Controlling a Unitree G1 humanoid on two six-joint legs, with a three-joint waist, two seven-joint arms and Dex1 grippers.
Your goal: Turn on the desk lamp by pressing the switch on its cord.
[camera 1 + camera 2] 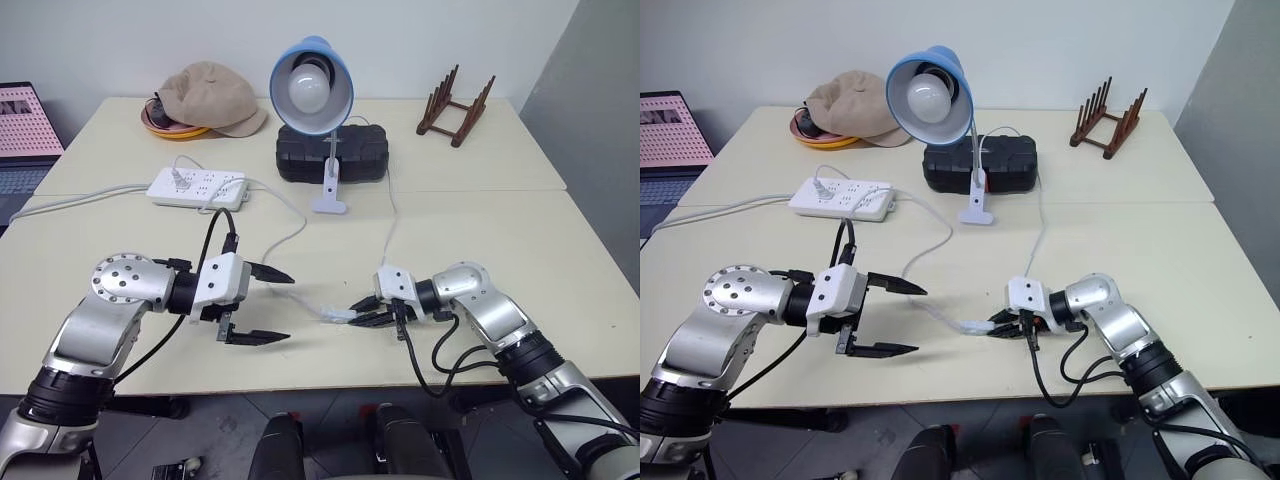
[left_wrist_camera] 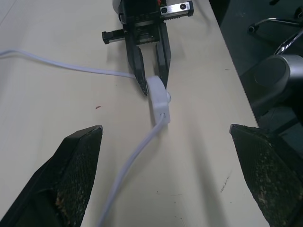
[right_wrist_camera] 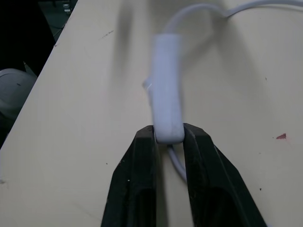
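Nearest your head camera, the left gripper (image 1: 268, 306) hangs with its fingers spread wide, just beside the switch (image 1: 334, 314), holding nothing. Opposite it, your right gripper (image 1: 368, 311) is clamped on the switch's end, likely to steady it for a press. The desk lamp (image 1: 312, 88) stands well beyond the switch, bulb unlit, so the task looks undone; the cord (image 1: 389, 240) runs from the switch toward its base.

Your left wrist view adds what the head misses: the right gripper's fingers (image 2: 162, 56) pinching the far end of the switch, the cord trailing off on both sides of it.

Your right wrist view confirms it: both fingers flank the switch's near end, its body jutting free.
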